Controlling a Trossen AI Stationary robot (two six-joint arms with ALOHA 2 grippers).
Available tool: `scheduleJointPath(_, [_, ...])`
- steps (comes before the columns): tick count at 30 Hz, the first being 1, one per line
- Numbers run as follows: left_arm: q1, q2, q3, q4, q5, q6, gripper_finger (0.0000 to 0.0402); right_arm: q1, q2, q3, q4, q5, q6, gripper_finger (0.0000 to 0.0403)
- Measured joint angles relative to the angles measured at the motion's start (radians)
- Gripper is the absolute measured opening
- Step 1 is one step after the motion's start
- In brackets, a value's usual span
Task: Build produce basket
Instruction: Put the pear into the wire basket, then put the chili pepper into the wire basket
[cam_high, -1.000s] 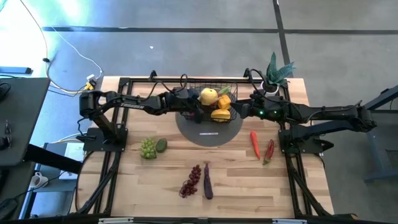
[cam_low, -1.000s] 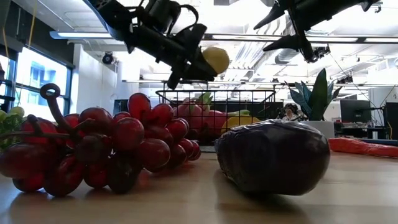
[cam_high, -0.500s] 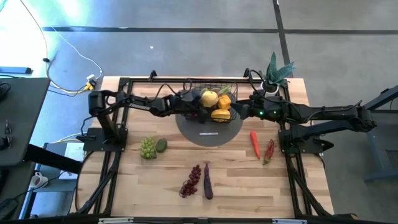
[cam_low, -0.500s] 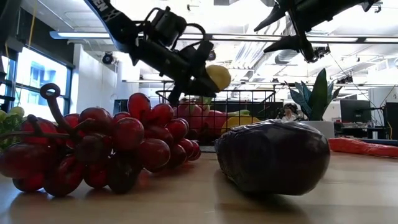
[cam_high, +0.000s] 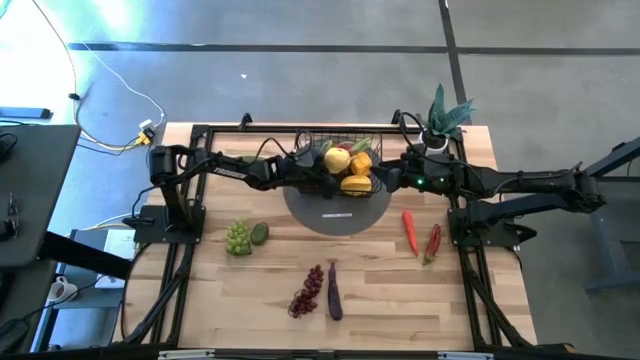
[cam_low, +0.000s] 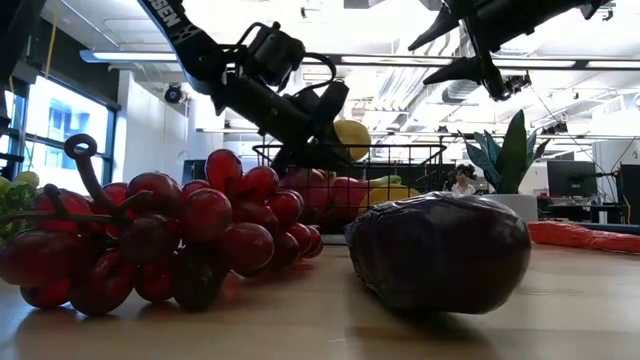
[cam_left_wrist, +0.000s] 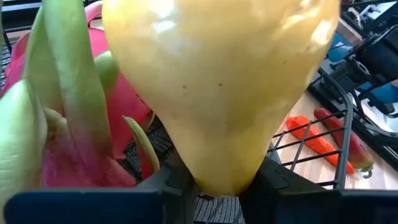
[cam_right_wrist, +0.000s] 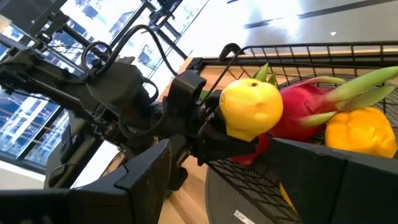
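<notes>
Holding a yellow fruit (cam_high: 337, 159) between its fingers, our left end effector (cam_high: 322, 166) sits over the left part of the basket (cam_high: 372, 186), still clamped on the fruit, which hangs just above the pink dragon fruit (cam_right_wrist: 297, 116) already inside. Our right end effector (cam_high: 385, 180) waits at the basket's right edge with its fingers apart and nothing between them. We judge the main risk to be the release: the pile inside is already heaped and rounded, so the yellow fruit could land on a slope and roll over the low wire rim onto the grey disc (cam_high: 335, 214) or the bench (cam_high: 400, 290). A second risk is the fingers catching the mesh wall on the way out and dragging the light basket off the disc. With both arms crowded at the basket, we also think a careless move could knock them together. Counting outward: one basket at the far centre; inside it we see the held yellow fruit, one dragon fruit and at least two more yellow-orange fruits (cam_high: 355, 184), the rest hidden. On the bench we count one green grape bunch (cam_high: 237, 238) with one small green fruit (cam_high: 259, 234) at left, one red grape bunch (cam_high: 307, 290) and one eggplant (cam_high: 334, 292) near centre, one orange carrot and one red chili (cam_high: 420, 236) at right, and one potted plant (cam_high: 444, 115) at the far right.
</notes>
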Motion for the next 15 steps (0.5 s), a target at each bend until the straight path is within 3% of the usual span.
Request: scheduleJointPath(15, [-0.002, 0.002, -0.002, 0.046, 0.080, -0.006, 0.0165, 0.000, 0.000, 0.000, 0.000, -0.014, -0.079, 0.0255])
